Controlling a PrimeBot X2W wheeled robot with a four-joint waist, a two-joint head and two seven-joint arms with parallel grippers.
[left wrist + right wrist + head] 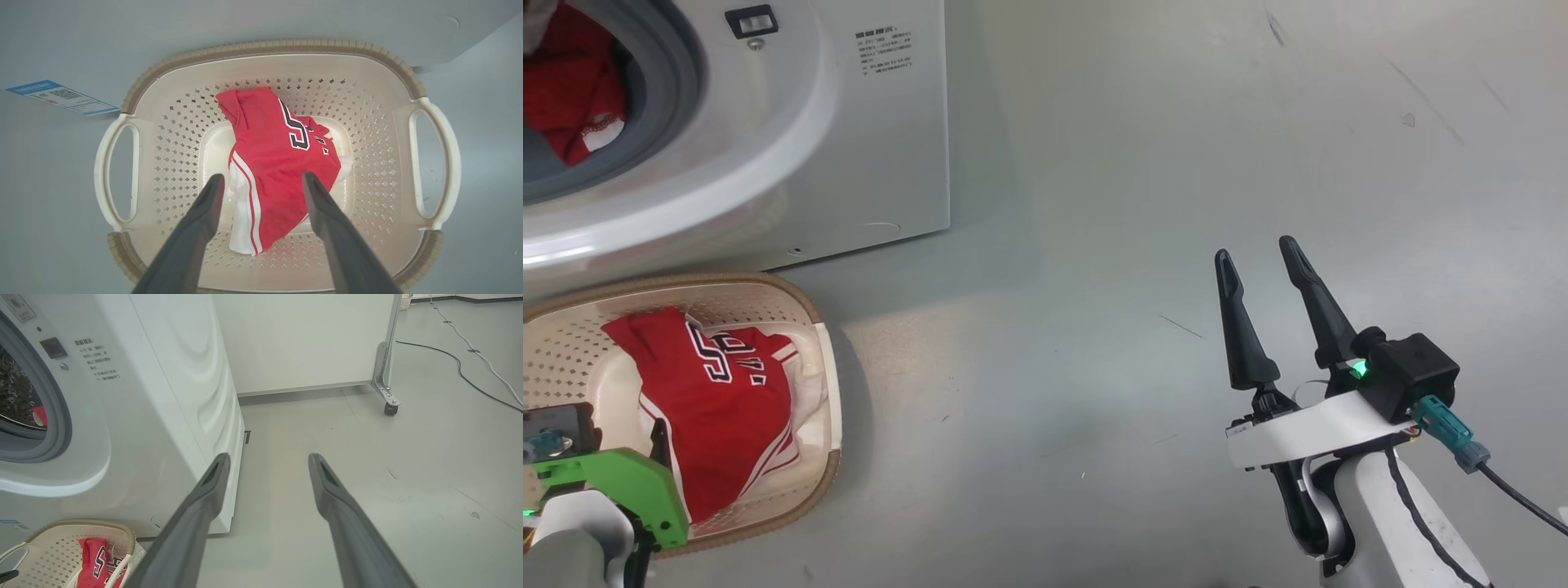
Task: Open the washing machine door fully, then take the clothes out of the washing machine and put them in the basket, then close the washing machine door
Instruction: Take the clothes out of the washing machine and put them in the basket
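The washing machine stands at the upper left, its drum mouth uncovered, with red clothes lying inside. The washing machine door is out of view. In front of the machine sits the cream basket, holding a red garment with white stripes. My left gripper hangs open high above that garment, gripping nothing. Its green wrist mount is over the basket's near end. My right gripper is open and empty above bare floor, well right of the machine.
A blue label is stuck low on the machine's front. Beyond the machine's right side stands a white partition on a castor. Cables trail across the grey floor at the far right.
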